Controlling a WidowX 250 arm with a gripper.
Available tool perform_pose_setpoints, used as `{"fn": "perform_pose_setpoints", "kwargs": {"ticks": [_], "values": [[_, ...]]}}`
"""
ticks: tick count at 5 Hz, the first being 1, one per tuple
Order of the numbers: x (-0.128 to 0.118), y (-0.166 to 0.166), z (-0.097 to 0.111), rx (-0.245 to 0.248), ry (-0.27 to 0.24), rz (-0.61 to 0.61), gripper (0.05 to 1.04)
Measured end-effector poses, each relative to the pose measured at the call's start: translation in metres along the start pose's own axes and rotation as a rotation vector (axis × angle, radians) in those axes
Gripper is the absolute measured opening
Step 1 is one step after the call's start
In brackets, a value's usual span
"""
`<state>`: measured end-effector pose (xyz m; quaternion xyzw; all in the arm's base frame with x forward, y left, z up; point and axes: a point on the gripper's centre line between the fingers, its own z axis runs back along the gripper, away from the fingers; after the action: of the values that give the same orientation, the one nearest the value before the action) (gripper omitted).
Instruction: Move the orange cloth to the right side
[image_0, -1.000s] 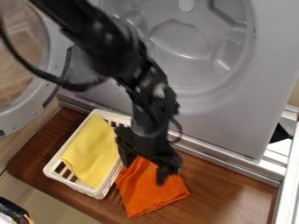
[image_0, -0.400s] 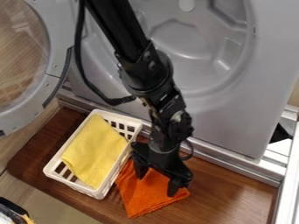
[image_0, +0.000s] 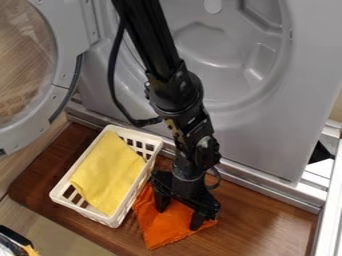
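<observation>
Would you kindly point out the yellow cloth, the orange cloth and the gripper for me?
Yellow cloth (image_0: 109, 175), camera view: the middle of its upper face.
Orange cloth (image_0: 158, 226), camera view: its bare part left of the gripper's fingertips.
Gripper (image_0: 178, 219), camera view: midway between its spread fingertips.

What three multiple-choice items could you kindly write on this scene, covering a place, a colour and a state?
1. Where is the yellow cloth?
A) on the bare wood
B) under the gripper
C) in the white plastic basket

2. What colour is the cloth beneath the black two-finger gripper?
A) orange
B) blue
C) white

3. How do the gripper's fingers stand?
A) pressed together
B) spread apart
C) crossed

1: C, as the basket's rim runs around the yellow cloth.
2: A, as its visible part is plainly orange.
3: B, as orange shows between the two fingers.
</observation>
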<state>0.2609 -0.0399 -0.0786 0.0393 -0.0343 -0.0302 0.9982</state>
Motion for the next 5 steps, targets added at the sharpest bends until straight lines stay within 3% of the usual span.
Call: {"fn": "perform_pose_setpoints", "kwargs": {"ticks": [2, 5], "values": [[0.011, -0.014, 0.001, -0.029, -0.008, 0.039, 1.001], [0.012, -0.081, 0.013, -0.109, -0.044, -0.087, 1.001]]}}
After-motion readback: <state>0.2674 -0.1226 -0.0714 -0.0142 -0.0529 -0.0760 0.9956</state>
